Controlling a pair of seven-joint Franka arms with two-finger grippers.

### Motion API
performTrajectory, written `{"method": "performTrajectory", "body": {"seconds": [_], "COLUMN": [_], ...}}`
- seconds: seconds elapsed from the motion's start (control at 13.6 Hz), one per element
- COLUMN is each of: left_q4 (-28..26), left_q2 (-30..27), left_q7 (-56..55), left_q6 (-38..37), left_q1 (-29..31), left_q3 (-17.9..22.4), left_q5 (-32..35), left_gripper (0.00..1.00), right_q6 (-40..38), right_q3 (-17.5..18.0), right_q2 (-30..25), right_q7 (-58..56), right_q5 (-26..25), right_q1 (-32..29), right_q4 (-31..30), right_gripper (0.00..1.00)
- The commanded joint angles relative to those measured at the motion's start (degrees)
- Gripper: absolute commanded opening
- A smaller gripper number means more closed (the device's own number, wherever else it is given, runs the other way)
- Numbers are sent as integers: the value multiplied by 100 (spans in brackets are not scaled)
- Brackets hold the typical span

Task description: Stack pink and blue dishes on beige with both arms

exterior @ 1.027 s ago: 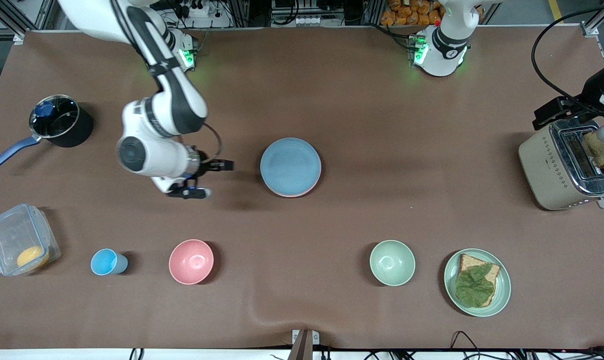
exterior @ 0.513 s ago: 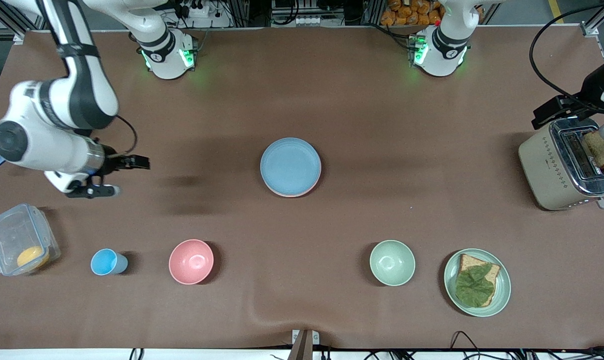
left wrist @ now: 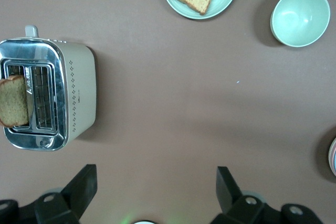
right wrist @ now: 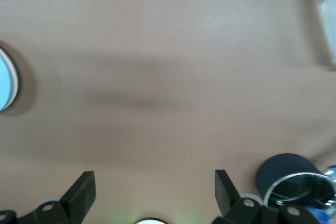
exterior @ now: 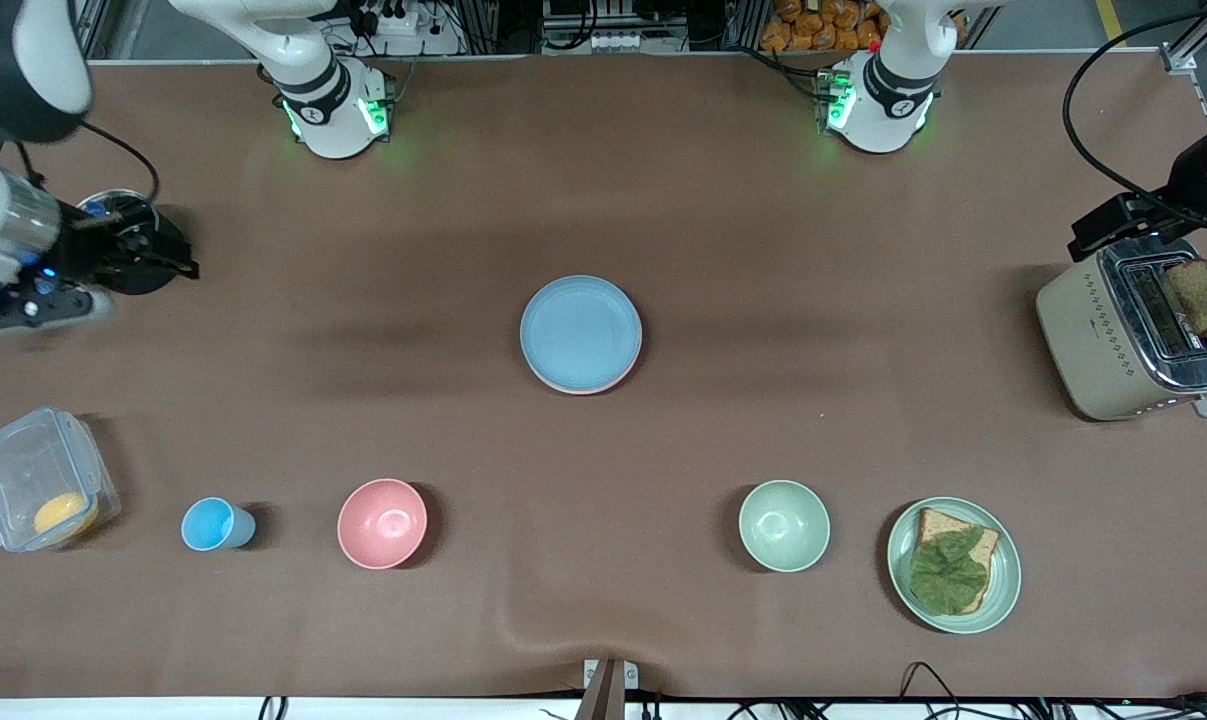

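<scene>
Resting mid-table, blue dish, well apart from right claw

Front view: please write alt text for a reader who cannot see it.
A blue plate tops a stack at the table's middle, a pink rim showing beneath. The right gripper, open, hangs over a dark pot; the left gripper, open, is above a toaster.

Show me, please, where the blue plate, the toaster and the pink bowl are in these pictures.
blue plate (exterior: 580,330): front view, on the middle of its flat top face.
toaster (left wrist: 79,95): left wrist view, on its beige side wall.
pink bowl (exterior: 382,523): front view, on the inside bottom of the bowl.
</scene>
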Motion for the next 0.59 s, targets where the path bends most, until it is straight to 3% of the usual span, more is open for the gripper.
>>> {"method": "performTrajectory", "body": {"seconds": [0.0,0.22,0.37,0.51], "left_q4": [418,428,428,410], "left_q2": [257,275,266,266], "left_q7": [70,79,113,122], "left_q6": [-62,-71,-80,-80], "left_q1": [-47,-82,-91,-82], "left_q3": [25,7,-19,-63], "left_q5": [-92,-92,-249,-321], "left_gripper": [100,100,100,100], "right_q6": [-428,-508,-534,-535], "right_q3": [90,90,116,142], "right_q2": [50,50,41,41], "right_q7": [-503,-348,669,744], "right_q5": [-121,-112,-94,-103], "right_q1": [-204,-249,-240,-222], "right_q4": [749,1146,1155,1156], "right_gripper": [100,100,100,100]}}
